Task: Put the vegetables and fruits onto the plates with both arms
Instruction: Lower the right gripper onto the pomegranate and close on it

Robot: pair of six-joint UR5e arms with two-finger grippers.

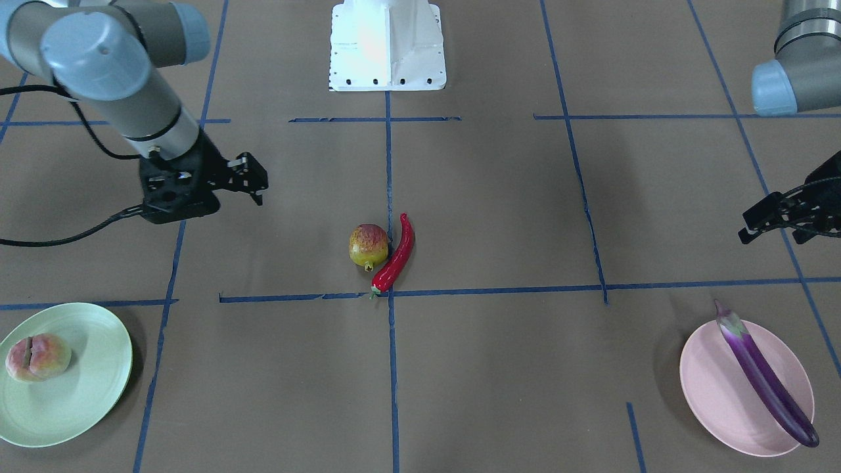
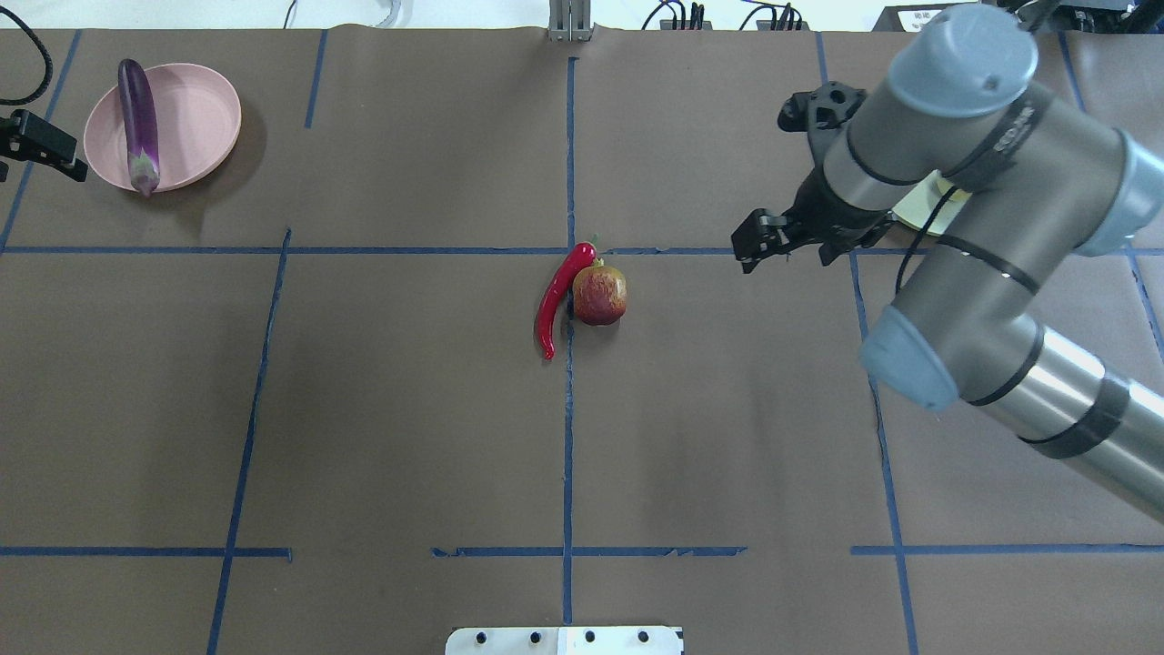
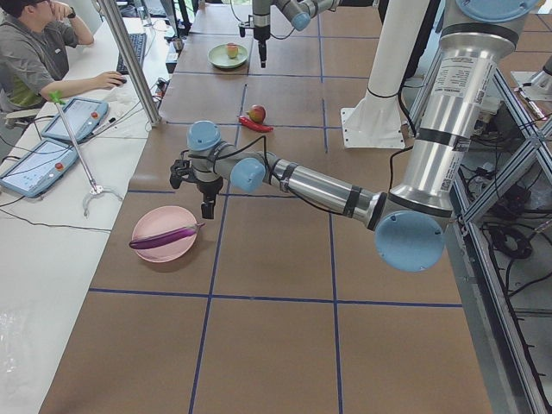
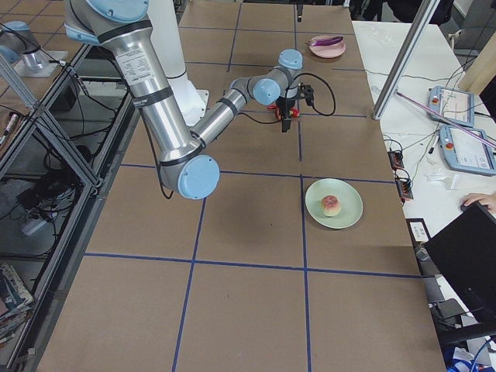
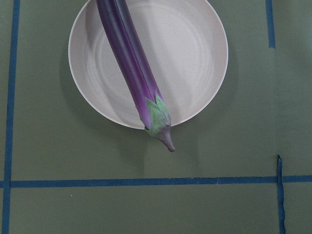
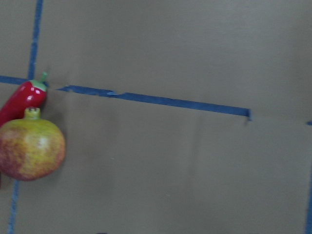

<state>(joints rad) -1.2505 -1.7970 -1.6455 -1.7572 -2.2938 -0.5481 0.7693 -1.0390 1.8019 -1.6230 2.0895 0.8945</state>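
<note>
The eggplant (image 1: 762, 374) lies across the pink plate (image 1: 716, 394) near the table's far left corner, its stem cap poking over the rim toward the robot. The peach (image 1: 38, 357) sits on the green plate (image 1: 85, 387) near the far right corner. The pomegranate (image 1: 368, 246) and chili pepper (image 1: 397, 256) touch at the table's middle, the chili on the left. The left gripper (image 1: 772, 226) hangs near the pink plate, spread and empty. The right gripper (image 2: 782, 250) hovers right of the pomegranate, also spread and empty.

left gripper (image 1: 769, 230) — fingers (image 1: 746, 234) apart, empty | right gripper (image 1: 253, 180) — fingers (image 1: 258, 196) apart, empty
</note>
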